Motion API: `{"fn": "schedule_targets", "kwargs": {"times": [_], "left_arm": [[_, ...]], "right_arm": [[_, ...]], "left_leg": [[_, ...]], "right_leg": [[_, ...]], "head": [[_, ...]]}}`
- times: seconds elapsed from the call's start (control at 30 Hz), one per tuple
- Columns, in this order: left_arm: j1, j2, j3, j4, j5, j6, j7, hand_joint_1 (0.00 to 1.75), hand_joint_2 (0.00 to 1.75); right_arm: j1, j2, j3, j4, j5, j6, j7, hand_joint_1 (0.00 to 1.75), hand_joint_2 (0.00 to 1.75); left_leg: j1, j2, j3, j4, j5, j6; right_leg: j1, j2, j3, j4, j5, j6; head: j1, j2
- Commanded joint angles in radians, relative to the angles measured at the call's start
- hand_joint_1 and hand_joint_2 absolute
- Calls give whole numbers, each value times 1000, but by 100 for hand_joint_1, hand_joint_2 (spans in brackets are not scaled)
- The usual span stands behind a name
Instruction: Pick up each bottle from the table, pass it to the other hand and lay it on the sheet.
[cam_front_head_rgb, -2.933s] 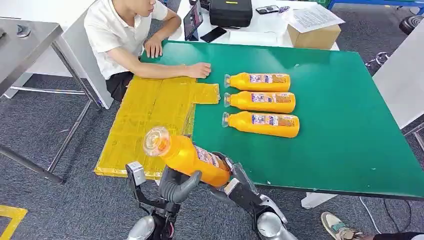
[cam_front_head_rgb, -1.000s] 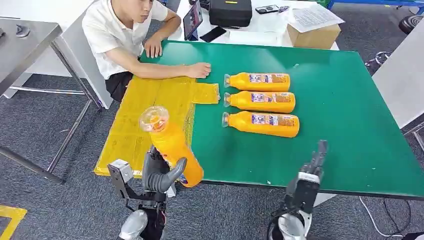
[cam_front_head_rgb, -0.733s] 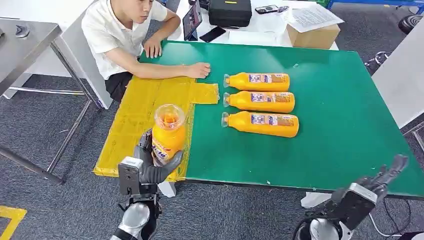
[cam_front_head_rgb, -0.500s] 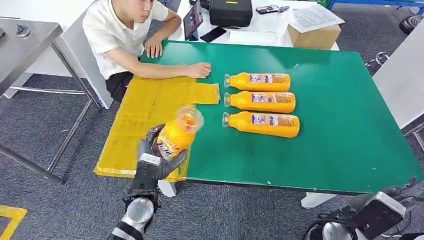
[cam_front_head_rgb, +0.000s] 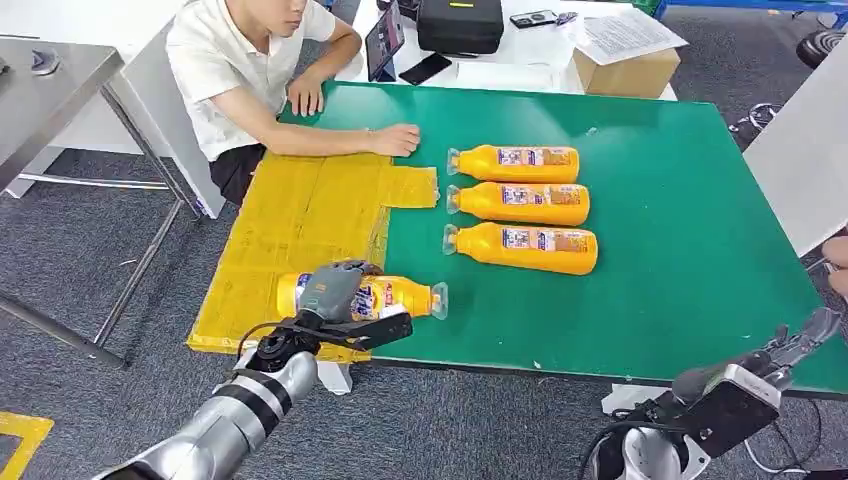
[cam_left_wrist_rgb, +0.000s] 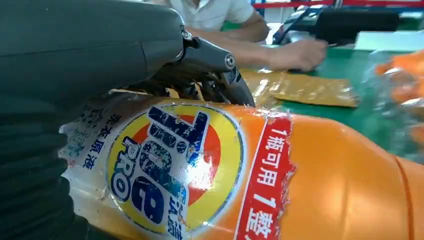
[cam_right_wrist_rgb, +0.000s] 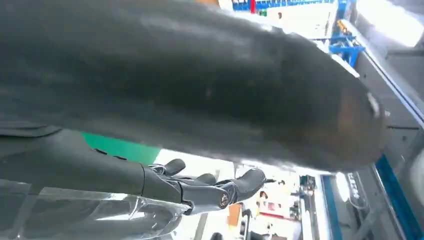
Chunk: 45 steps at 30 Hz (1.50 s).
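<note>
- The bottle (cam_front_head_rgb: 385, 296), gripped by the left robot hand (cam_front_head_rgb: 333, 292), is being laid on the yellow sheet (cam_front_head_rgb: 300, 225)
- Release is judged next; the right robot hand (cam_front_head_rgb: 800, 340) is held open, empty, beside the bench (cam_front_head_rgb: 690, 250)

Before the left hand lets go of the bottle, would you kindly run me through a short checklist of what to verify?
1. Orange bottle lying on its side: ok.
2. Bottle on the yellow sheet: not ok; its capped end overhangs the green table.
3. Left hand gripping the bottle: ok.
4. Bottle's weight resting on the sheet: cannot tell.
5. Right hand away from the bottle: ok, empty at the table's near right corner.
6. Person's hand away from the drop spot: ok, at the sheet's far edge.
</note>
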<state>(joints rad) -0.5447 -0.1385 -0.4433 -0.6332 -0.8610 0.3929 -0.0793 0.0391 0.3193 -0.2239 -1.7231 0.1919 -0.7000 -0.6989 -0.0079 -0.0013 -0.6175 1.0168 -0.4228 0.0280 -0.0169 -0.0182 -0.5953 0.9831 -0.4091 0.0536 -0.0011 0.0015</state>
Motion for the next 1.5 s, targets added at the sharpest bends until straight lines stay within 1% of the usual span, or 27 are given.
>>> {"fn": "schedule_targets", "kwargs": {"times": [0.03,0.1,0.17,0.23,0.27,0.33,0.4,0.5,0.53,0.6,0.73,0.8,0.87,0.9,0.93,0.97,1.0,1.03,1.07,1.13,1.17,1.23,1.33,1.37,1.43,1.47,1.5], "left_arm": [[-102,33,-17,180,15,-42,11,0,175],[-101,30,14,179,48,-68,-7,0,175],[-88,18,89,160,145,-120,-77,0,175],[-85,13,108,156,173,-139,-89,0,175],[-76,1,165,138,273,-249,-146,0,175],[-63,-7,213,116,360,-331,-194,0,175],[-57,-9,217,103,377,-355,-213,0,175],[-15,-10,190,-19,435,-443,-237,0,175],[7,-10,179,-81,463,-453,-237,0,175],[7,-12,176,-87,464,-453,-237,0,175],[12,-17,172,-100,467,-451,-240,0,175],[106,-19,137,-298,509,-383,-298,0,175],[241,-28,104,-550,570,-270,-333,0,175],[304,-43,102,-658,664,-236,-362,0,175],[367,-29,76,-776,719,-208,-355,0,175],[402,-52,95,-826,777,-172,-401,0,175],[402,-52,95,-826,777,-172,-401,0,175],[436,-40,79,-876,798,-156,-400,0,175],[471,-35,71,-944,895,-114,-453,0,175],[498,-25,58,-1000,887,-38,-503,0,175],[510,-21,53,-1027,901,-13,-516,0,175],[533,-26,60,-1060,988,-33,-492,0,175],[536,-23,59,-1063,989,-32,-492,0,175],[534,-22,56,-1058,1018,-42,-479,0,175],[535,-21,55,-1058,1019,-41,-479,0,175],[538,-20,51,-1059,1014,-27,-488,0,175],[537,-17,45,-1058,997,-15,-500,0,175]], "right_arm": [[-26,-44,54,108,-28,2,1,0,0],[-23,-50,63,114,-38,2,1,0,0],[-21,-57,77,124,-48,2,1,0,0],[-21,-56,79,126,-48,2,1,0,0],[-21,-61,83,129,-47,2,1,0,0],[-20,-64,87,133,-52,2,1,0,0],[-19,-66,88,135,-54,2,1,0,0],[-14,-69,90,133,-55,2,1,0,0],[-14,-67,87,134,-45,2,1,0,0],[-13,-67,87,133,-46,2,1,0,0],[-11,-69,89,132,-49,2,1,0,0],[3,-62,74,110,-36,2,1,0,0],[31,-69,81,90,-20,2,1,0,0],[45,-87,103,107,27,2,1,0,175],[48,-102,120,138,42,2,1,0,175],[55,-127,152,207,79,2,1,0,175],[55,-127,152,207,79,2,1,0,175],[55,-142,170,229,88,2,1,0,175],[45,-160,175,301,208,2,1,0,175],[21,-170,153,415,449,2,1,0,175],[4,-171,117,470,594,2,16,0,175],[-18,-234,150,551,700,2,102,0,175],[-22,-242,149,558,697,2,101,0,175],[-25,-261,161,580,738,2,135,0,175],[-27,-271,177,589,732,2,141,0,175],[-39,-309,224,609,711,2,167,0,175],[-44,-323,237,611,722,2,189,0,175]], "left_leg": [[2,1,3,-1,-1,-2],[2,2,4,-1,-2,-2],[3,4,6,0,-3,-3],[2,2,4,-1,-2,-2],[3,2,5,0,-2,-3],[2,2,4,-1,-2,-2],[2,2,4,-1,-2,-2],[1,0,5,-1,-1,-1],[2,1,6,-1,-2,-2],[1,0,4,-1,-1,-1],[2,0,6,0,-2,-2],[1,0,4,-1,-1,-2],[1,0,5,-1,-2,-2],[0,0,4,-1,-1,-1],[1,0,6,-1,-4,-2],[1,1,6,-1,-3,-1],[1,2,4,-1,-2,-1],[2,4,7,-1,-5,-2],[2,3,5,0,-5,-2],[2,5,7,-1,-6,-3],[2,3,5,-1,-5,-3],[3,5,6,-2,-5,-3],[2,1,2,-1,-4,-2],[2,2,5,-1,-4,-3],[2,-1,2,-1,-2,-1],[1,0,1,-1,-2,0],[1,1,4,-1,-3,-1]], "right_leg": [[1,2,3,-1,0,-2],[2,4,4,-1,0,-2],[3,6,6,-2,0,-3],[2,4,4,-2,0,-2],[2,4,5,-2,-1,-3],[2,4,4,-2,0,-2],[1,4,4,-2,0,-2],[1,1,5,-2,0,-2],[2,3,6,-2,-1,-2],[1,2,4,-1,0,-1],[2,2,6,-2,-1,-2],[1,2,4,-1,-1,-2],[1,2,5,-2,-2,-2],[0,1,4,-1,-1,-1],[1,2,6,-2,-3,-2],[1,2,6,-2,-2,-2],[1,3,4,-2,-1,-1],[2,5,7,-3,-2,-2],[2,4,5,-2,-2,-2],[2,7,7,-4,-2,-2],[2,5,5,-4,-1,-2],[3,6,5,-5,-1,-2],[2,2,2,-3,-1,-1],[2,3,4,-3,-2,-2],[2,1,2,-3,-1,-1],[1,1,2,-2,-1,-1],[1,4,4,-3,-2,-2]], "head": [[0,0],[0,0],[0,0],[0,0],[0,0],[0,0],[0,0],[0,0],[0,0],[0,0],[0,0],[0,0],[0,0],[0,0],[0,0],[1,0],[0,0],[0,0],[0,0],[1,0],[0,0],[0,0],[0,0],[0,0],[0,0],[0,0],[0,0]]}}
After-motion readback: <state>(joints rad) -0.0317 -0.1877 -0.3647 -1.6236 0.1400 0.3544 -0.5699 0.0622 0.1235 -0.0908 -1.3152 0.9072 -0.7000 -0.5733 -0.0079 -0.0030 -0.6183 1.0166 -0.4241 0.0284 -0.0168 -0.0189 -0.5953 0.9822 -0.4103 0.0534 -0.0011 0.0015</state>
